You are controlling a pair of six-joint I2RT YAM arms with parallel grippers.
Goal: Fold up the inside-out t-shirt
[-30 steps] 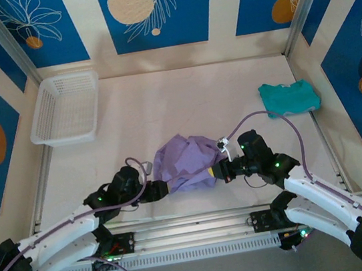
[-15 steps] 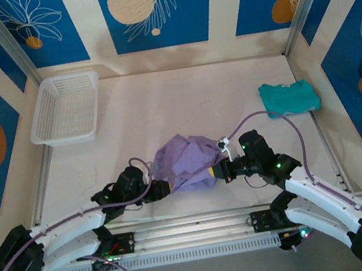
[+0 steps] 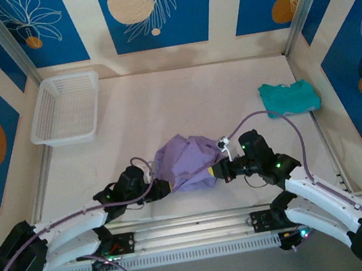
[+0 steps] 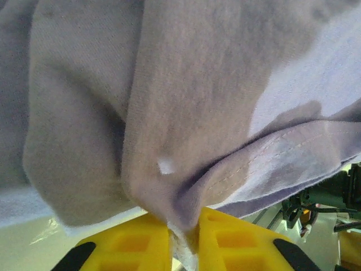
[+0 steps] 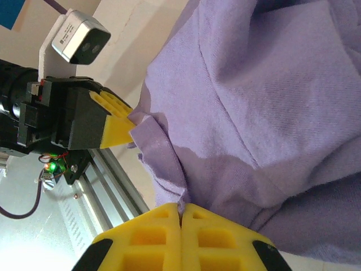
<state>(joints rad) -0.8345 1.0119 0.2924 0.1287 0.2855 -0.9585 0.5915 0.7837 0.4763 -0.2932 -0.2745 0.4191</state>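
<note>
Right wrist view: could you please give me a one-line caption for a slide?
The right hand and left hand each pinch a fold of the crumpled lavender t-shirt.

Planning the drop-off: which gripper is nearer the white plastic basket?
Left. The left gripper is near-right of the white plastic basket; the right gripper lies farther right, beyond the lavender t-shirt.

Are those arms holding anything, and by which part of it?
Both hold the t-shirt: the left tool pinches a fold at its left edge, the right tool a fold at its right edge.
</note>
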